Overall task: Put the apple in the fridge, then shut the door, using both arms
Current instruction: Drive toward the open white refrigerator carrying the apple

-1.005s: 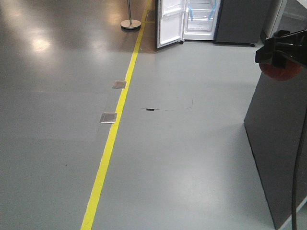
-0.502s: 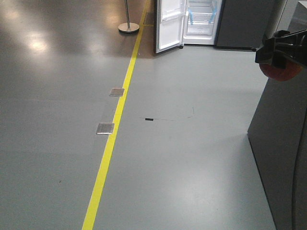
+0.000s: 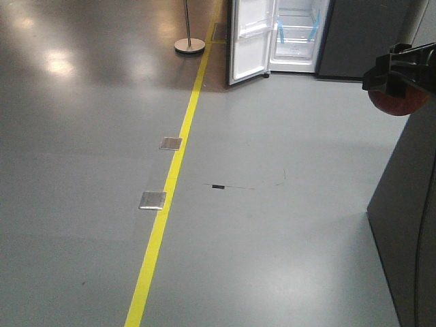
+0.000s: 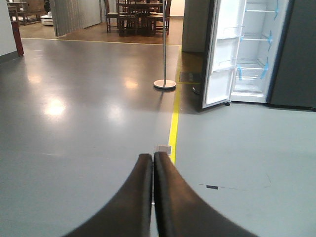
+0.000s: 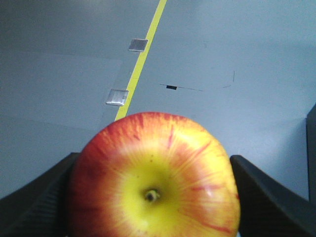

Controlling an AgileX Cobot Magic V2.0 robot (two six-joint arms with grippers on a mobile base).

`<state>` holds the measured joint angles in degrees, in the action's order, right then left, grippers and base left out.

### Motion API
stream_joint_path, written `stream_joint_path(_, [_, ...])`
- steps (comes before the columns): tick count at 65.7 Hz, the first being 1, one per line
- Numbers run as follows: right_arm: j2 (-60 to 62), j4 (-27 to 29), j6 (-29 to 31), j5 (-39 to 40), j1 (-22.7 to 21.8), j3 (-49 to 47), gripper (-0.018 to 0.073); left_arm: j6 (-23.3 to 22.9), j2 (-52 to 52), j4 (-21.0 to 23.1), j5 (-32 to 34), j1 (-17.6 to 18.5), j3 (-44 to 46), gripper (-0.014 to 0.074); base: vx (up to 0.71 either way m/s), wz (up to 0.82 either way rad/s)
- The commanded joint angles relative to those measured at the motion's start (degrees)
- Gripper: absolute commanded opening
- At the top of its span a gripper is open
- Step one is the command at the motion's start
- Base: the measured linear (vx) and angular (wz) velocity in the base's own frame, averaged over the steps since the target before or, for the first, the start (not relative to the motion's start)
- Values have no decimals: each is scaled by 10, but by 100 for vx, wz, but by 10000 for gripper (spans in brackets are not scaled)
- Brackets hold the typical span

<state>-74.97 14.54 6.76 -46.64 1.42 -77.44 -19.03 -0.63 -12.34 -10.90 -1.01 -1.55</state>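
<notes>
Right wrist view: apple (image 5: 153,173) seen stem-end on, clamped between both fingers of right gripper (image 3: 400,71); front view shows only its red underside. Left wrist view: left gripper (image 4: 152,165) fingers pressed together, holding nothing. Fridge (image 4: 256,49) well ahead, door (image 4: 222,54) swung open. Stanchion (image 4: 164,49) stands left of yellow line (image 3: 170,191).

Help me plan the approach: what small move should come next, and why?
Probably drive forward toward the fridge: its door stands open but far across the floor, the right gripper already clamps the apple, and the left gripper is shut and empty.
</notes>
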Motion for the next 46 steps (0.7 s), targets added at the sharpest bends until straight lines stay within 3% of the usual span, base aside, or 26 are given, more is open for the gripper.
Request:
stream_joint_path(1, [18, 6, 6, 39, -1, -18, 150, -3, -9, 3, 40, 0, -9, -7, 26, 8])
stream_joint_path(46, [18, 6, 6, 39, -1, -18, 150, -3, -9, 3, 40, 0, -9, -7, 24, 5])
